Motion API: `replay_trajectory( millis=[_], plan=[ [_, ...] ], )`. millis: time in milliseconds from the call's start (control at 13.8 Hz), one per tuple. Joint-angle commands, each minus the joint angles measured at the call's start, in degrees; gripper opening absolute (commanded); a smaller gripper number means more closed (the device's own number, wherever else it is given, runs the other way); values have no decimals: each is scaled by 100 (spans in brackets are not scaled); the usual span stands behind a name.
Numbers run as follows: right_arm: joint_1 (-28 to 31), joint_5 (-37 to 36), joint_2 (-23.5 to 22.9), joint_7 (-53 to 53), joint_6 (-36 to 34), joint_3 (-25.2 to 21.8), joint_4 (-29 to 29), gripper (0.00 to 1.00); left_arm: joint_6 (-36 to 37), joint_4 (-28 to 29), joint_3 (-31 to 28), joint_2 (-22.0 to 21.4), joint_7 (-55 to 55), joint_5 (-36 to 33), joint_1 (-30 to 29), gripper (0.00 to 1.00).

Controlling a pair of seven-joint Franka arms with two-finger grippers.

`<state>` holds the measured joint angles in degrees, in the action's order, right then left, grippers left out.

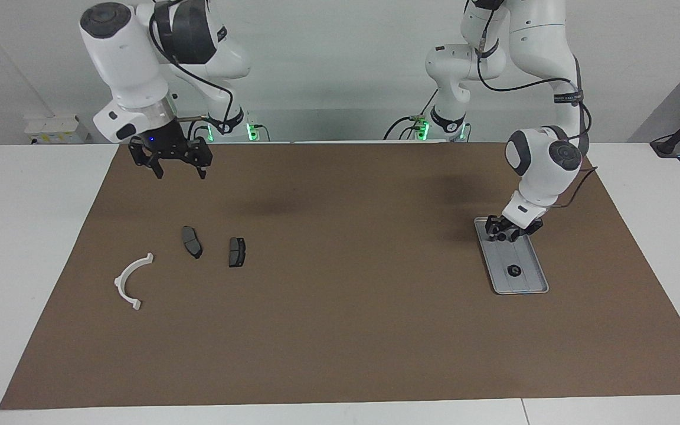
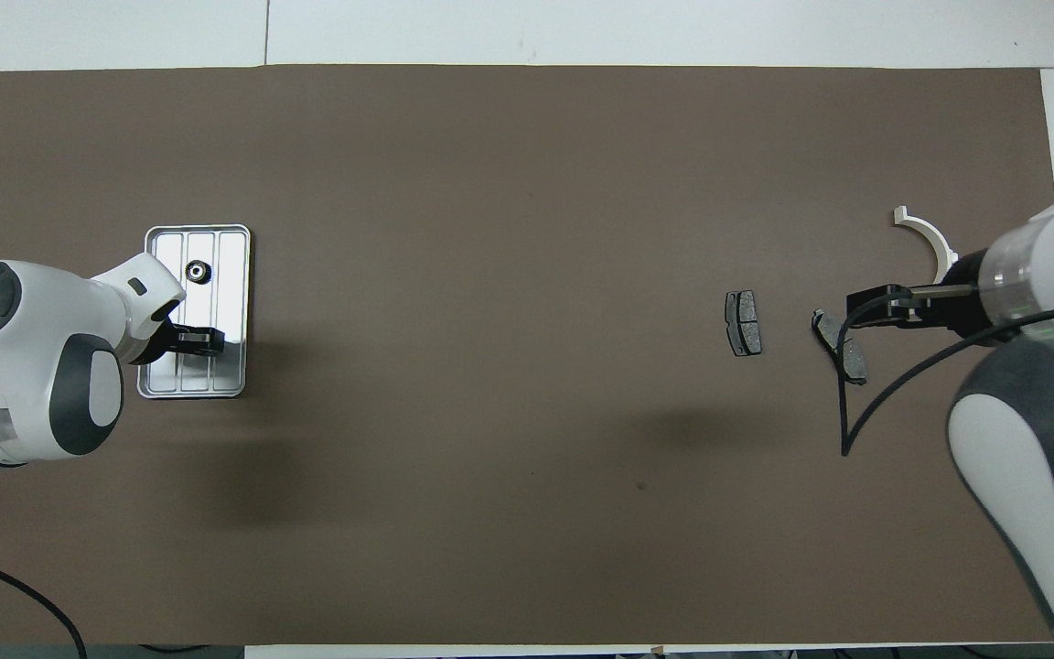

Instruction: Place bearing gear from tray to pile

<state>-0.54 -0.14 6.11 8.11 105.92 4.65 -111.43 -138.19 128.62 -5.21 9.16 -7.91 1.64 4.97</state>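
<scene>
We see the gear (image 1: 515,271) lying flat in the tray (image 1: 526,285), lower right of frame; tray's long axis runs away from the robots. Left tool (image 1: 506,234) is low over the tray's nearer end, empty, opening unclear; right tool (image 1: 178,171), upper left, is moving, open.

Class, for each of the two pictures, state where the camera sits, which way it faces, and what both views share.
Facing view: high across the table, facing the robots; both arms show in part, left gripper over the flat ridged silver metal tray.
Overhead view: above the robots, looking steeply down; arms enter at the sides.
Shared: tray, small black bearing gear, two dark grey brake pads.
</scene>
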Motion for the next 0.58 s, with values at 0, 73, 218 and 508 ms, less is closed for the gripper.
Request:
replay_trajectory(
  millis=[0, 73, 218, 508],
  plan=[
    [-157, 137, -302, 182, 664, 1, -318, 100, 116, 23, -24, 16, 9, -59, 22, 28],
    [-175, 137, -530, 182, 893, 1, -318, 100, 142, -20, -24, 24, 9, -59, 22, 18],
    [-227, 137, -935, 182, 1359, 1, -318, 100, 483, -309, -24, 33, -9, -50, 4, 0],
    [-298, 137, -1200, 174, 1713, 1, -318, 100, 2087, -1711, -15, 42, -26, 11, -57, 0]
  ],
)
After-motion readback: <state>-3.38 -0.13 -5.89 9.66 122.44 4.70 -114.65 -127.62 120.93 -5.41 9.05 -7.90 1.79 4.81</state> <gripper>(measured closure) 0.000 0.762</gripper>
